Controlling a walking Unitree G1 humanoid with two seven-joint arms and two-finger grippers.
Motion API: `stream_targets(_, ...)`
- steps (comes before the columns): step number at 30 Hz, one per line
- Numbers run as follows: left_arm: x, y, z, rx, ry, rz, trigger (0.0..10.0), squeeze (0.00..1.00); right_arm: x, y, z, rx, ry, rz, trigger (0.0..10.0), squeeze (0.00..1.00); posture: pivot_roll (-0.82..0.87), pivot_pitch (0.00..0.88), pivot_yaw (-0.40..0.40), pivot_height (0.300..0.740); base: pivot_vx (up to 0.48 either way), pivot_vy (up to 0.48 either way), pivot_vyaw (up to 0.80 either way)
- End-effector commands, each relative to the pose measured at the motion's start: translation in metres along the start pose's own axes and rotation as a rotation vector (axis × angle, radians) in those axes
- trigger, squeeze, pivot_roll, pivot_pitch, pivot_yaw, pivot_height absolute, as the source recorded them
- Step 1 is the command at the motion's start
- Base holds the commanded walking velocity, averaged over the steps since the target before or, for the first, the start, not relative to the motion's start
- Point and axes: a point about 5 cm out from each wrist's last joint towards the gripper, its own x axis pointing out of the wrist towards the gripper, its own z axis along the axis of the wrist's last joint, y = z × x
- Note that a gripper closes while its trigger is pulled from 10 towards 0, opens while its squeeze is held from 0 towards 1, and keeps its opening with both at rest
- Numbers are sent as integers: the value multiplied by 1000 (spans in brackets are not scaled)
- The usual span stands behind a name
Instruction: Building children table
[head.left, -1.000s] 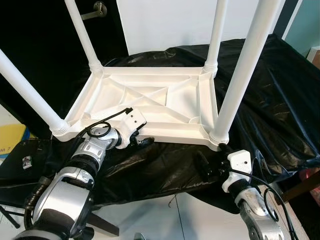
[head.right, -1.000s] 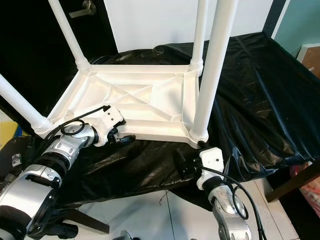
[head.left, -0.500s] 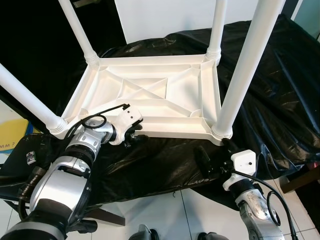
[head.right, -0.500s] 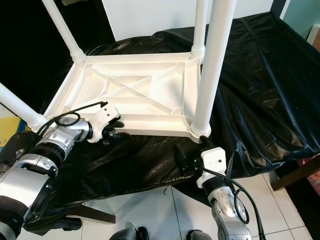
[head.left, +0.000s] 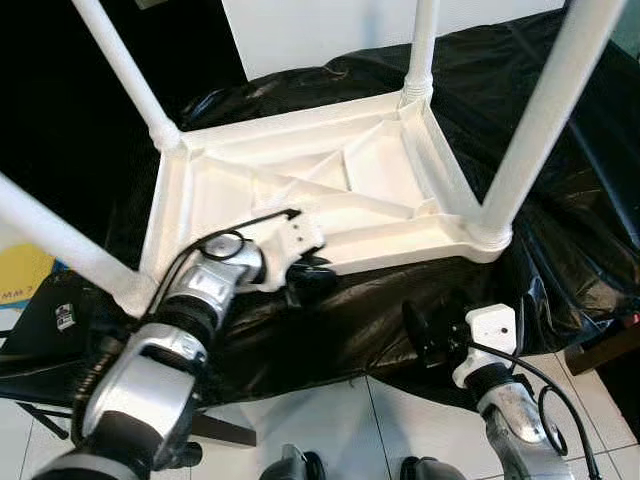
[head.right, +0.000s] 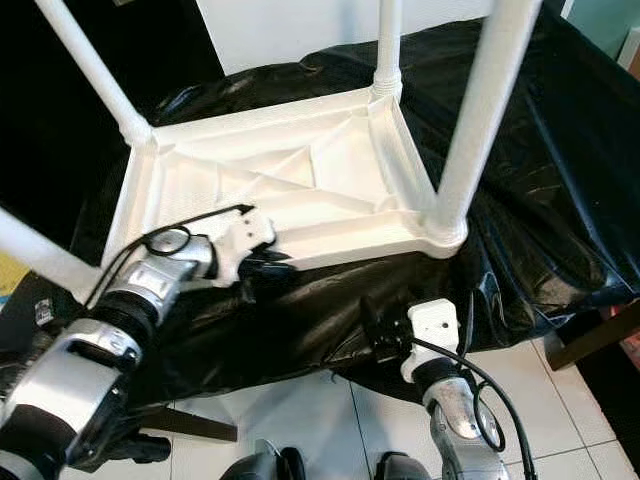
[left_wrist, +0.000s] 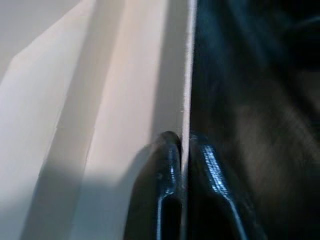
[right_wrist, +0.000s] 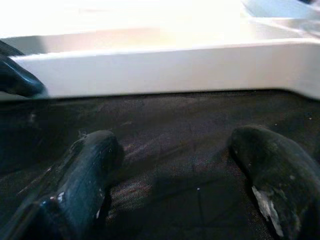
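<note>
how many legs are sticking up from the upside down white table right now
4. Near-left leg by the left gripper, far-left leg, far-right leg, near-right leg. All rise from the corners of the table.

bright, even head views; wrist views soft-focused, one overexposed along its pale edge.

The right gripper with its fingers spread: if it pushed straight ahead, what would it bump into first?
Probably the near rim of the white table. The open right gripper points straight at it over the black sheet.
</note>
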Motion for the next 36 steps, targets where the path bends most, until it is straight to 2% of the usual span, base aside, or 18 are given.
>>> stream_targets(1, 15, -17, -13, -88, -13, 21, 0, 0, -1, 4, -9, 26, 48, 0, 10000, 0, -69, 192, 132, 740, 0, 0, 0)
stream_targets(2, 32, -25, 3, -72, -67, 70, 6275, 0, 3, 6, -8, 29, 44, 5, 10000, 0, -66, 190, 127, 740, 0, 0, 0)
stream_targets(5, 37, -26, 8, -75, -83, 93, 6275, 0, 4, 8, -8, 31, 43, 7, 10000, 0, -66, 190, 127, 740, 0, 0, 0)
stream_targets(6, 41, -27, 13, -86, -97, 115, 10000, 0, 5, 9, -8, 30, 41, 12, 10000, 0, -63, 185, 123, 740, 0, 0, 0)
stream_targets(9, 44, -28, 15, -103, -105, 140, 10000, 0, 7, 10, -6, 32, 36, 13, 10000, 0, -60, 182, 120, 740, 0, 0, 0)
stream_targets(10, 44, -29, 13, -120, -99, 174, 10000, 1000, 9, 11, -5, 32, 28, 15, 10000, 0, -60, 180, 121, 740, 0, 0, 0)
stream_targets(16, 30, -25, 11, -146, -122, 294, 10000, 1000, 14, 12, 3, 36, -7, 5, 10000, 0, -50, 175, 105, 740, 0, 0, 0)
stream_targets(17, 24, -25, 15, -160, -151, 315, 10000, 0, 15, 14, 5, 42, -17, 7, 10000, 0, -46, 174, 101, 740, 0, 0, 0)
stream_targets(18, 24, -25, 15, -160, -151, 315, 10000, 0, 15, 14, 5, 42, -17, 7, 10000, 0, -46, 174, 101, 740, 0, 0, 0)
stream_targets(19, 14, -26, 25, -156, -230, 350, 10000, 0, 18, 15, 11, 43, -42, 12, 10000, 0, -38, 170, 91, 740, 0, 0, 0)
stream_targets(21, 14, -26, 25, -156, -230, 350, 10000, 0, 18, 15, 11, 43, -42, 12, 10000, 0, -38, 170, 91, 740, 0, 0, 0)
stream_targets(22, 4, -29, 36, -170, -318, 365, 10000, 0, 22, 18, 16, 48, -63, 25, 10000, 0, -29, 163, 79, 740, 0, 0, 0)
stream_targets(23, 4, -29, 36, -170, -318, 365, 10000, 0, 22, 18, 16, 48, -63, 25, 10000, 0, -29, 163, 79, 740, 0, 0, 0)
stream_targets(26, -12, -42, 49, -154, -416, 367, 10000, 0, 32, 20, 24, 56, -93, 42, 10000, 0, -13, 153, 59, 740, 0, 0, 0)
stream_targets(29, -17, -46, 52, -149, -434, 372, 10000, 0, 34, 21, 26, 58, -101, 45, 10000, 0, -13, 153, 59, 740, 0, 0, 0)
stream_targets(31, -37, -54, 56, -180, -492, 416, 10000, 0, 44, 19, 33, 55, -127, 48, 10000, 0, 6, 145, 34, 740, 0, 0, 0)
stream_targets(32, -51, -58, 57, -211, -519, 468, 10000, 0, 51, 17, 37, 51, -146, 44, 10000, 0, 12, 142, 28, 740, 0, 0, 0)
stream_targets(36, -62, -57, 57, -242, -514, 553, 10000, 0, 59, 14, 41, 52, -156, 39, 10000, 0, 38, 136, 4, 740, 0, 0, 0)
